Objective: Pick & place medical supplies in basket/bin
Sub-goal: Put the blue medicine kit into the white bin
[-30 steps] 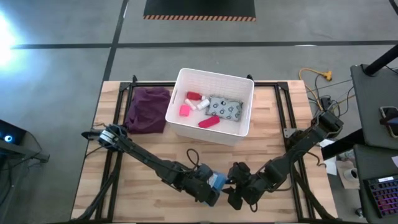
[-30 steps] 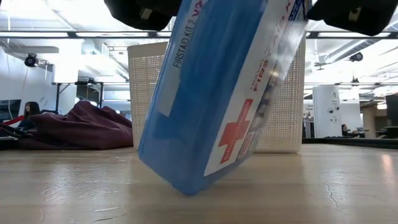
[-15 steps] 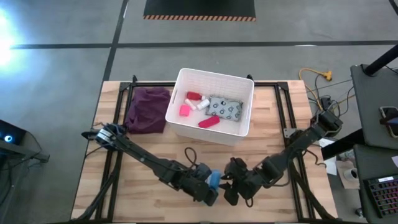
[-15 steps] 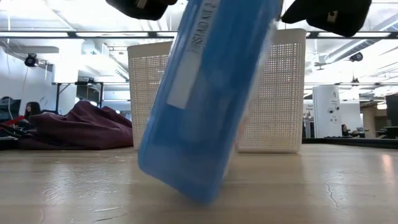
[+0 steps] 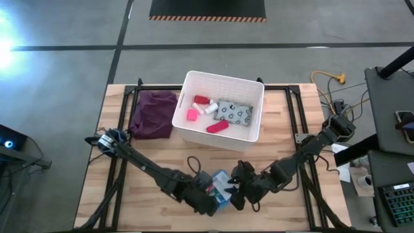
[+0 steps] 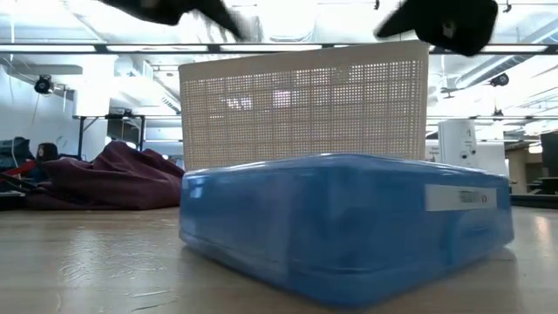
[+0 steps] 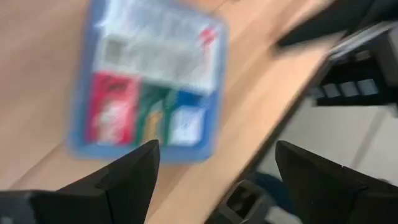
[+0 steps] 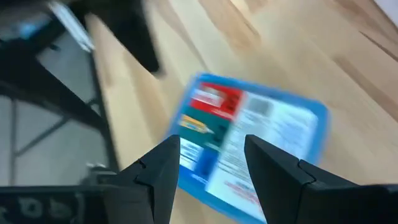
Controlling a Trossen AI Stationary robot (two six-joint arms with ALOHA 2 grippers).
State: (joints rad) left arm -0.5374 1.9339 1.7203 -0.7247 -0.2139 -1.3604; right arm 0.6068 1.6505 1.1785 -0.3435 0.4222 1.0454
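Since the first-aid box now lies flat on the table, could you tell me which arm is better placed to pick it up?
Neither clearly: the left claw and right claw, both open, flank the box closely.

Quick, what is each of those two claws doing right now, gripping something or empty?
Left end effector: open, empty, above the flat blue-white plastic first-aid box lying on the table.
Right end effector: open, empty, over the same box.

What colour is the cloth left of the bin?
Dark purple cloth, clearest in the high view, beside the white bin.
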